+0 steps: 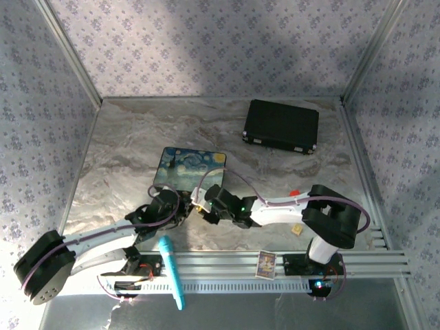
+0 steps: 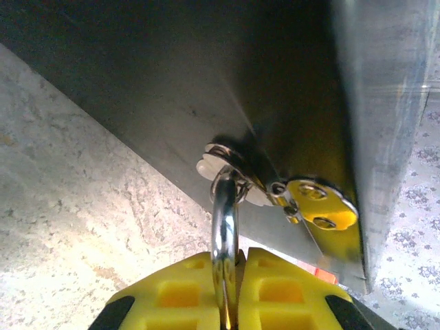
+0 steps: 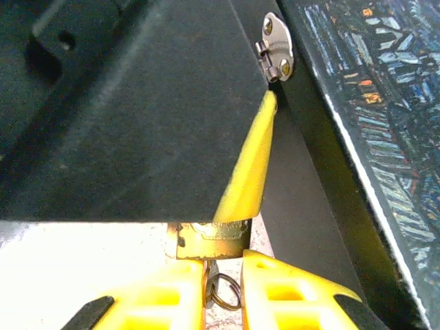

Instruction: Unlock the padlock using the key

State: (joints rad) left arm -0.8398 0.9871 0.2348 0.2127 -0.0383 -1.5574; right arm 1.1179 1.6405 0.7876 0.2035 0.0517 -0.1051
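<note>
- The padlock [image 3: 210, 242] hangs at the 6 o'clock edge of the box [image 1: 196, 165], with its shackle [image 2: 223, 220] through the hasp [image 2: 237, 180].
- The left fingers [image 2: 179, 295] come in from 8 o'clock and are closed on the shackle.
- The key [image 3: 210, 283] sits directly under the padlock, touching it or nearly so.
- The right fingers [image 3: 158, 302] flank the key and are nearly together. A slim gap shows on one side, and I cannot tell whether they grip it.
- A black case [image 1: 282, 127] lies on the table [image 1: 124, 158] at 2 o'clock from the box, well apart.
</note>
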